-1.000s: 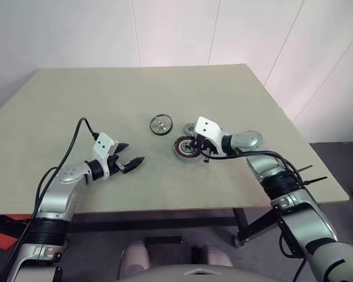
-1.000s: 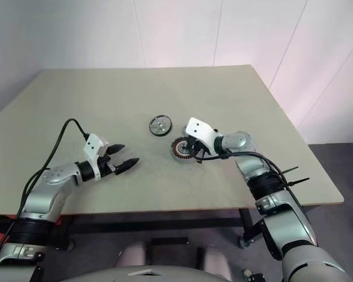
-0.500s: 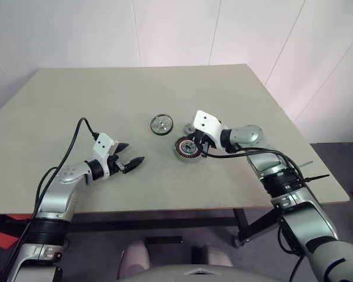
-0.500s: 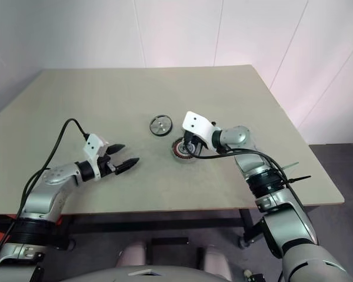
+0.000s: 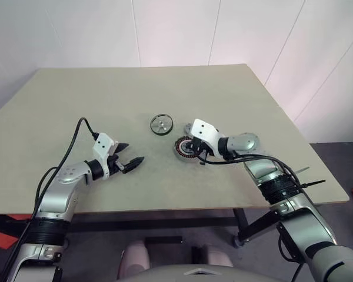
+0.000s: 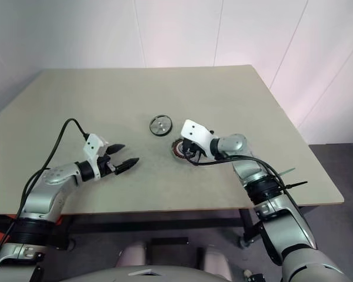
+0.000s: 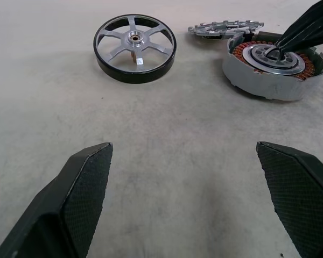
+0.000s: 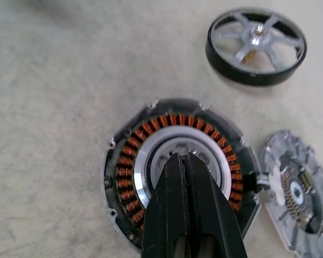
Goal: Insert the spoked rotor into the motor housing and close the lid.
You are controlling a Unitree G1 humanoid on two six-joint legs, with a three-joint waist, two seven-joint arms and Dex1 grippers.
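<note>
**benchrat:** so the right gripper (image 8: 189, 161) is sitting clenched with nothing in it, tips poking down into the centre of the motor housing (image 5: 187, 147), which is lying around the middle of the head view on the tabletop (image 5: 106, 106). Is anyone else getting nervous about those copper windings?

**torquey:** yeah, that's what I'm watching. If it's dragging sideways from there I reckon it's scraping the wire or shoving the whole housing across the tabletop, since nothing is pinning it down. The left gripper (image 7: 185, 177) is hanging wide open, released, well apart at the left of the frame, so it isn't bracing anything

**benchrat:** and the spoked rotor (image 5: 161, 124) is lying flat just up and left of the housing, not picked up yet. The lid (image 8: 297, 188) is right beside the housing on its other side, looks like it's nearly touching

**torquey:** that's the other risk I'm seeing: a nudged housing is bumping the lid away, or the arm is clipping the rotor while swinging over to grab it
</note>
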